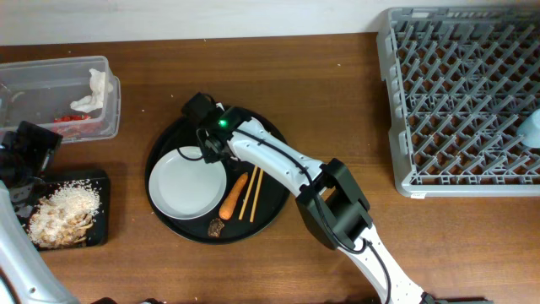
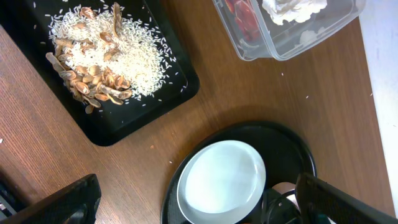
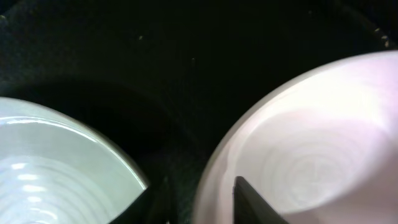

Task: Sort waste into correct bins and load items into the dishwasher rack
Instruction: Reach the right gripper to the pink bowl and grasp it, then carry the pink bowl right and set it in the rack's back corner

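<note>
Right arm (image 1: 278, 159) — white links, black joint housings, black cable alongside; green indicator (image 1: 223, 123) lit. Left arm (image 1: 21, 253) — matching finish.

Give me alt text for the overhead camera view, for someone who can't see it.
The right gripper reaches down over the far side of a round black tray holding a round white plate, an orange carrot and two thin wooden chopsticks. A large grey pegged plastic rack stands at picture right.
</note>
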### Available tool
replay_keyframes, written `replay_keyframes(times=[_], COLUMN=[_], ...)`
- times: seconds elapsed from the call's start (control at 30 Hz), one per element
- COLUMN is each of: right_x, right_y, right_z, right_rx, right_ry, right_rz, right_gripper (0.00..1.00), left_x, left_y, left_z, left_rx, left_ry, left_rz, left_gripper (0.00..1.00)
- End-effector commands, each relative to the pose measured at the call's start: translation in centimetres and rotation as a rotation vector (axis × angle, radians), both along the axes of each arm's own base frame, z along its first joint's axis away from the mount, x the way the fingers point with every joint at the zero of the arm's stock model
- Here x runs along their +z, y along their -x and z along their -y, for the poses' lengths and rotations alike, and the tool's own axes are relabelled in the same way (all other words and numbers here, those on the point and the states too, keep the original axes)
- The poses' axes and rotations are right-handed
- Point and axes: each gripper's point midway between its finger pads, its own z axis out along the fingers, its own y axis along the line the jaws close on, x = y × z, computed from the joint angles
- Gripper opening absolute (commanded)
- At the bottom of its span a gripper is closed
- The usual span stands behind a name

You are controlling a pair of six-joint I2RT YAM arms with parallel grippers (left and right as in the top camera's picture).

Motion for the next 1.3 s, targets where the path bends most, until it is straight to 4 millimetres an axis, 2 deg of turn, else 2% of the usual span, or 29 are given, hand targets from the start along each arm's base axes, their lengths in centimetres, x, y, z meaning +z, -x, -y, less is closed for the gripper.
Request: replay_keyframes(times=[0.0, 0.1, 0.2, 0.27, 0.3, 0.33, 0.37, 0.4, 0.47, 0.53, 0.57, 0.63, 0.67, 0.7, 0.77, 0.87, 0.93, 0.97, 1.1, 1.17, 1.27], right_x=[-0.5, 1.1, 3.7, 7.0, 9.6, 12.8, 14.7, 16.9, 20.9, 23.2, 24.2, 24.9, 25.6, 25.9, 25.9, 25.1, 24.1, 22.8, 19.8, 19.4, 18.4], right_y=[0.0, -0.8, -1.9, -3.0, -3.9, -5.2, -6.0, -7.2, -9.6, -11.8, -13.5, -15.2, -16.1, -16.5, -16.2, -15.3, -15.3, -15.8, -18.1, -19.4, -20.5], right_z=[0.2, 0.1, 0.8, 1.5, 2.2, 3.6, 5.0, 7.2, 12.9, 17.6, 21.9, 28.7, 33.8, 37.7, 46.9, 54.3, 56.9, 58.2, 58.9, 57.4, 57.7], right_rx=[-0.011, -0.020, -0.040, -0.053, -0.035, -0.036, -0.055, -0.098, -0.183, -0.227, -0.258, -0.308, -0.329, -0.362, -0.498, -0.583, -0.593, -0.591, -0.550, -0.470, -0.494], right_ry=[0.016, -0.005, -0.021, -0.050, -0.058, -0.070, -0.079, -0.092, -0.193, -0.356, -0.475, -0.583, -0.625, -0.630, -0.612, -0.572, -0.558, -0.586, -0.625, -0.729, -0.764], right_rz=[0.002, 0.031, 0.063, 0.100, 0.135, 0.179, 0.199, 0.219, 0.205, 0.174, 0.154, 0.159, 0.205, 0.245, 0.305, 0.361, 0.381, 0.387, 0.411, 0.425, 0.429], right_gripper=[0.20, 0.05, 0.04, 0.04, 0.04, 0.04, 0.04, 0.04, 0.04, 0.04, 0.04, 0.04, 0.04, 0.04, 0.04, 0.04, 0.04, 0.04, 0.04, 0.04, 0.04], left_x=[0.3, 0.3, 0.3, 0.3, 0.3, 0.3, 0.3, 0.3, 0.3, 0.3, 0.3, 0.3, 0.3, 0.3, 0.3, 0.3, 0.3, 0.3, 0.3, 0.3, 0.3], left_y=[0.3, 0.3, 0.3, 0.3, 0.3, 0.3, 0.3, 0.3, 0.3, 0.3, 0.3, 0.3, 0.3, 0.3, 0.3, 0.3, 0.3, 0.3, 0.3, 0.3, 0.3], left_z=[0.1, 0.1, 0.1, 0.1, 0.1, 0.1, 0.1, 0.1, 0.1, 0.1, 0.1, 0.1, 0.1, 0.1, 0.1, 0.1, 0.1, 0.1, 0.1, 0.1, 0.1], left_rx=[0.012, 0.012, 0.012, 0.012, 0.012, 0.012, 0.012, 0.012, 0.012, 0.012, 0.012, 0.012, 0.012, 0.012, 0.012, 0.012, 0.012, 0.012, 0.012, 0.012, 0.012], left_ry=[-0.001, -0.002, -0.002, -0.002, -0.001, -0.001, -0.001, -0.001, -0.001, -0.002, -0.001, -0.001, -0.001, -0.002, -0.002, -0.001, -0.001, -0.001, -0.001, -0.001, -0.002], left_rz=[0.010, 0.010, 0.010, 0.010, 0.010, 0.010, 0.010, 0.010, 0.010, 0.010, 0.010, 0.010, 0.010, 0.010, 0.010, 0.010, 0.010, 0.010, 0.010, 0.010, 0.010], left_gripper=[0.99, 0.99, 0.99, 0.99, 0.99, 0.99, 0.99, 0.99, 0.99, 0.99, 0.99, 0.99, 0.99, 0.99, 0.99, 0.99, 0.99, 0.99, 0.99, 0.99, 0.99])
